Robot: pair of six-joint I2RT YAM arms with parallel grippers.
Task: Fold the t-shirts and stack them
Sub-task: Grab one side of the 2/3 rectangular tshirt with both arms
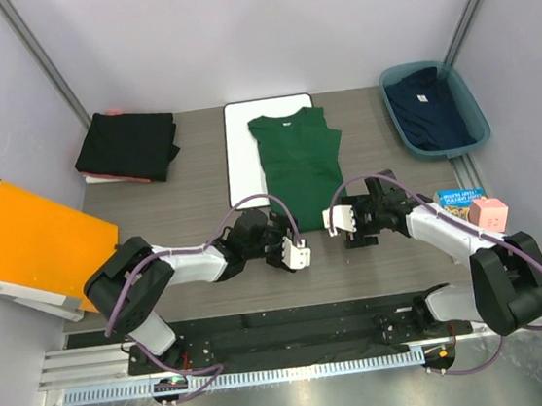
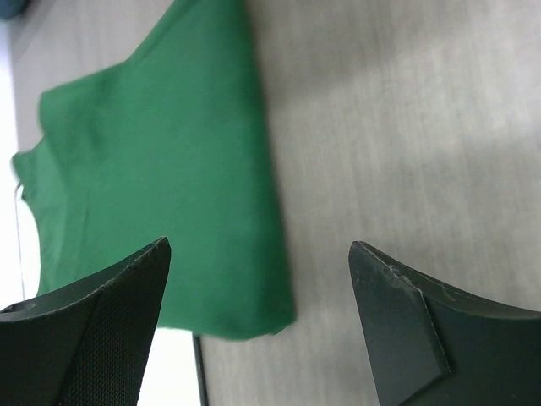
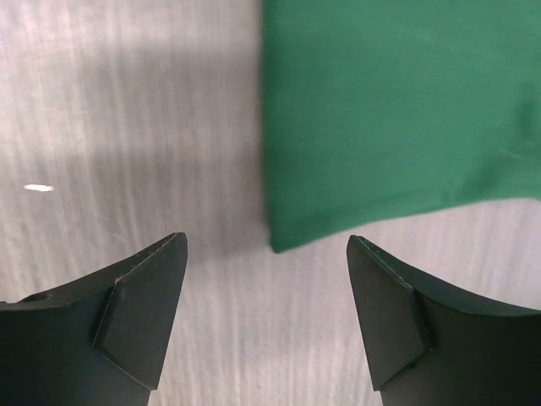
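- Lying lengthwise away from the arms, the dark green t-shirt (image 1: pixel 295 156) points its collar to the far side and its hem toward the bases. It rests partly on the white board (image 1: pixel 241 157) and partly on the bench (image 1: pixel 203 206).
- The left hand (image 1: pixel 296 252) and right hand (image 1: pixel 336 218) sit just short of the hem, both spread wide and empty.
- Each faces one hem corner, and the right looks slightly nearer.
- The next fold likely carries hem toward collar.
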